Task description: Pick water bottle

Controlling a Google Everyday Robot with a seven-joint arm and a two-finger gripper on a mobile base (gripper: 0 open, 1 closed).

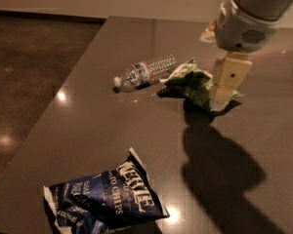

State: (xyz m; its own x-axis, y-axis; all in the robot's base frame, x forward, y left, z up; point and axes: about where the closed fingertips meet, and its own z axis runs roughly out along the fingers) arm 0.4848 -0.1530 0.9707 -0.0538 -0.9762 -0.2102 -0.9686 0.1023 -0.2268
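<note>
Small clear ribbed plastic water bottle point(145, 72), white-capped, lay on its side on the dark grey table point(88, 126) beside a crumpled green chip bag point(191, 81), not yet grasped; the beige gripper point(223, 92) hung over that bag, its grip state impossible to tell.

High oblique view over table point(83, 130), tool point(223, 92) upper right

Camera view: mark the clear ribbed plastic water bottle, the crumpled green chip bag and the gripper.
clear ribbed plastic water bottle point(144, 71): camera view, on its label band.
crumpled green chip bag point(188, 82): camera view, mid-bag.
gripper point(220, 94): camera view, lower tip, over the bag's right end.
</note>
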